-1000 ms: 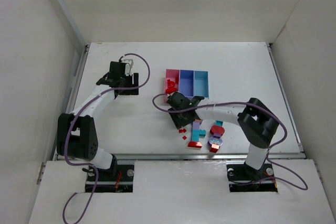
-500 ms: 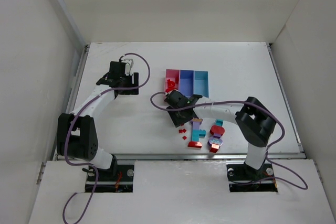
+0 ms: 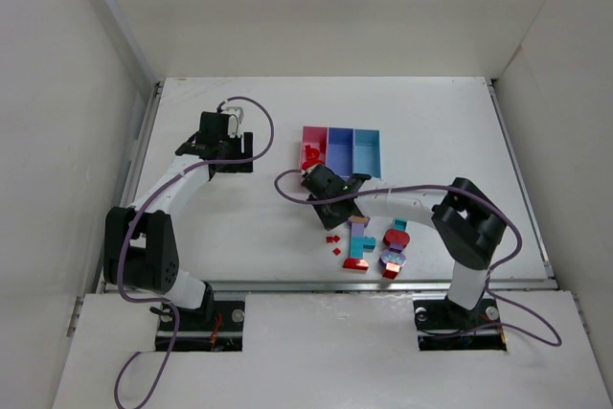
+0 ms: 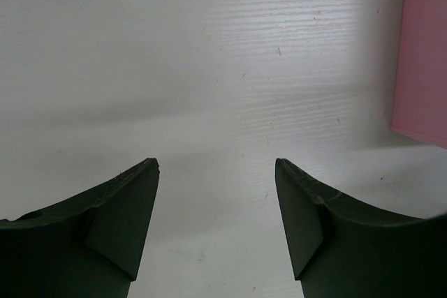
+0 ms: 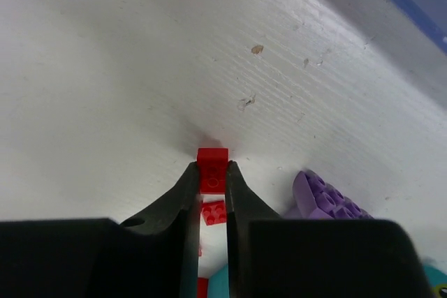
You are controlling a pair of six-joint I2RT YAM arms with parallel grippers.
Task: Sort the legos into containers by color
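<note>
My right gripper (image 5: pixel 211 167) is shut on a small red lego (image 5: pixel 212 155) right at the table surface, in front of the containers. A second small red lego (image 5: pixel 214 212) lies on the table further to the front, and a purple lego (image 5: pixel 325 197) lies to the right. From above, the right gripper (image 3: pixel 331 221) sits at the left edge of the lego pile (image 3: pixel 372 244) of red, teal and lavender pieces. The pink (image 3: pixel 319 137), purple-blue (image 3: pixel 340 148) and light blue (image 3: pixel 367 150) containers stand in a row; red legos (image 3: pixel 311 155) lie in the pink one. My left gripper (image 4: pixel 216 165) stands open over bare table.
The pink bin's wall (image 4: pixel 426 54) shows at the right edge of the left wrist view. Tiny red chips (image 3: pixel 334 244) lie left of the pile. White walls enclose the table; a rail runs along its near edge (image 3: pixel 326 284).
The right gripper has closed from open onto the small red lego and shifted slightly left. The left arm has not moved.
</note>
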